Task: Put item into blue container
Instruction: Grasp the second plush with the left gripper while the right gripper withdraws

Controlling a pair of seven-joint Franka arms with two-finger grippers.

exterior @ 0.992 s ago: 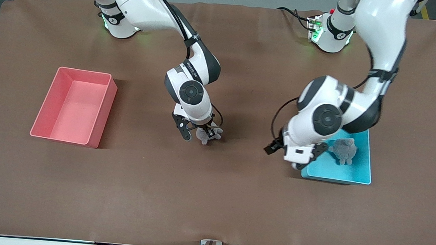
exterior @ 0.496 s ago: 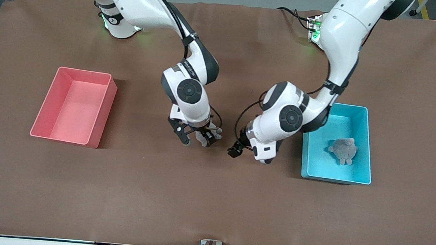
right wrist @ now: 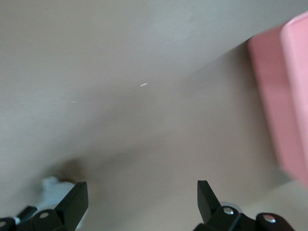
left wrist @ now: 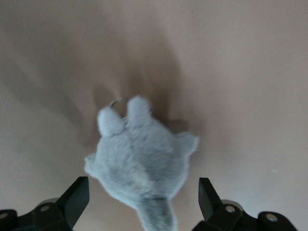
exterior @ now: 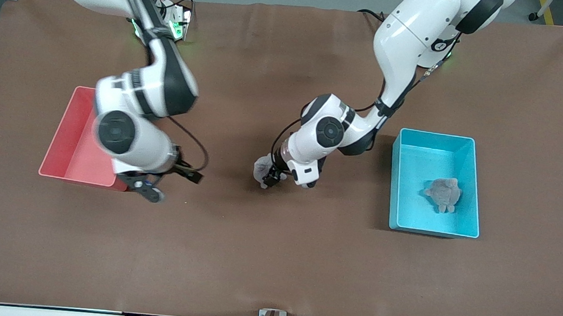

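A small grey plush toy (exterior: 262, 166) lies on the brown table near its middle. My left gripper (exterior: 271, 178) is still above the toy, open. In the left wrist view the toy (left wrist: 139, 161) fills the gap of the left gripper (left wrist: 143, 198), with a clear space between it and each finger. The blue container (exterior: 415, 209) stands toward the left arm's end of the table, and a second grey plush toy (exterior: 443, 193) lies in it. My right gripper (exterior: 173, 185) hangs open and empty beside the pink bin. The right gripper (right wrist: 142, 202) has only bare table between its fingers.
A pink bin (exterior: 69, 146) of the same shape stands toward the right arm's end of the table, partly covered by the right arm; its wall (right wrist: 281, 96) shows in the right wrist view. Brown table mat (exterior: 273, 258) stretches toward the front camera.
The right gripper opened, let go of the toy on the table and swung away to the pink bin. The left arm came from over the blue container to the toy.
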